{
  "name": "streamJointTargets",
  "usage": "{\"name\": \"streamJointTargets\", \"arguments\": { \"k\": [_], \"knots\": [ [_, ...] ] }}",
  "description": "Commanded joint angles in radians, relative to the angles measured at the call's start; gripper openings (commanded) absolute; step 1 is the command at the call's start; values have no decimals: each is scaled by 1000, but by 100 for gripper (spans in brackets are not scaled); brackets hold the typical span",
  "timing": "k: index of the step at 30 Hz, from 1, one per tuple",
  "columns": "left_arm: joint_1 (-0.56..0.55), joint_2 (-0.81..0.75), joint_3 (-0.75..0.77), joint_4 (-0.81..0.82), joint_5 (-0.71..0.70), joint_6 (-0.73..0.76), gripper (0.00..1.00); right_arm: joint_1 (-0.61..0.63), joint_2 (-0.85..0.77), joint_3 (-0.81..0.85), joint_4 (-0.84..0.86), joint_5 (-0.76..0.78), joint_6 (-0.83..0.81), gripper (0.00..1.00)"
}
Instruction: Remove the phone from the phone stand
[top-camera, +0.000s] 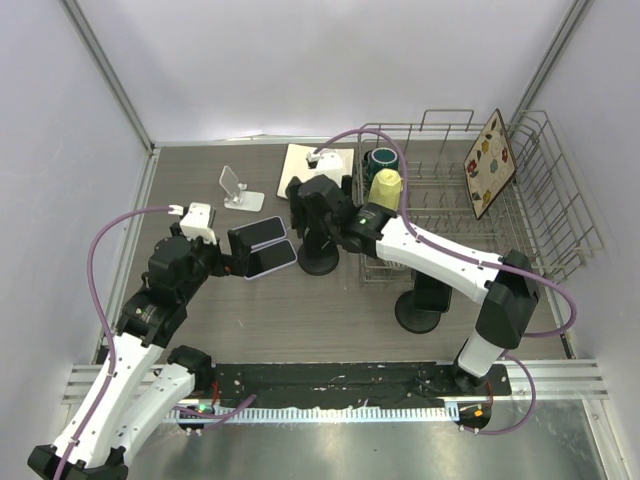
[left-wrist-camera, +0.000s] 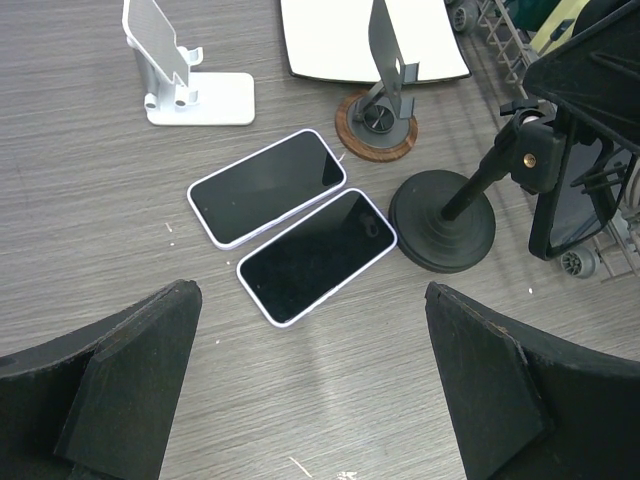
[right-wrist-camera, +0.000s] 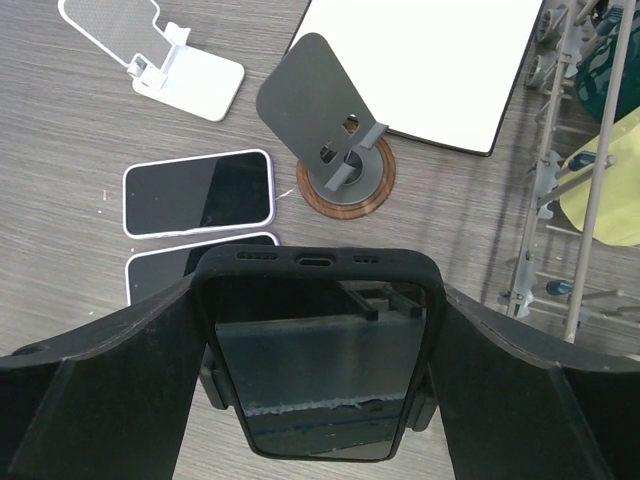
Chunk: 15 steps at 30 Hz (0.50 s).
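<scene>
Black-cased phone (right-wrist-camera: 320, 350) sits clamped in the black round-footed stand (left-wrist-camera: 442, 232) on the grey wood-grain table (left-wrist-camera: 80, 240) — the right pincer (right-wrist-camera: 320, 285) straddles it, jaws at its edges, whether gripping I cannot tell — while the left pincer (left-wrist-camera: 310, 295) hangs wide open, empty.

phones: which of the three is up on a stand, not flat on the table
The black-cased phone on the black round-based stand, between the fingers of the right pincer. The two pale-cased phones lie flat, side by side.
</scene>
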<state>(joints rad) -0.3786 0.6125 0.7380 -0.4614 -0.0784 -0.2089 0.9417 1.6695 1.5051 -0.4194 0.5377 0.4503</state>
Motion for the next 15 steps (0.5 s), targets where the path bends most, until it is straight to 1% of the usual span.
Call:
{"name": "streamJointTargets", "arguments": {
  "k": [1,3,6,7,9,10,11,12,15],
  "knots": [
    [-5,-7,-3,41,-9,13,100,35,7,6,33,82,-15,84],
    [-6,-5,-3,41,-9,14,100,40,4,3,30,96,-25,81],
    [-5,0,-3,43,-9,13,100,45,-16,-9,30,96,-38,69],
    [-6,3,-3,41,-9,13,100,46,-30,-14,30,90,-41,59],
    [-6,6,-3,40,-9,13,100,48,-51,-26,33,56,-54,49],
    [-6,10,-3,40,-9,13,100,49,-60,-34,37,41,-61,40],
    [-5,13,-3,40,-9,13,100,48,-85,-42,41,12,-68,37],
    [-5,13,-2,40,-8,13,100,48,-97,-54,45,-7,-87,30],
    [-5,21,-3,40,2,13,100,48,-154,-77,56,-82,-119,21]
  ]
}}
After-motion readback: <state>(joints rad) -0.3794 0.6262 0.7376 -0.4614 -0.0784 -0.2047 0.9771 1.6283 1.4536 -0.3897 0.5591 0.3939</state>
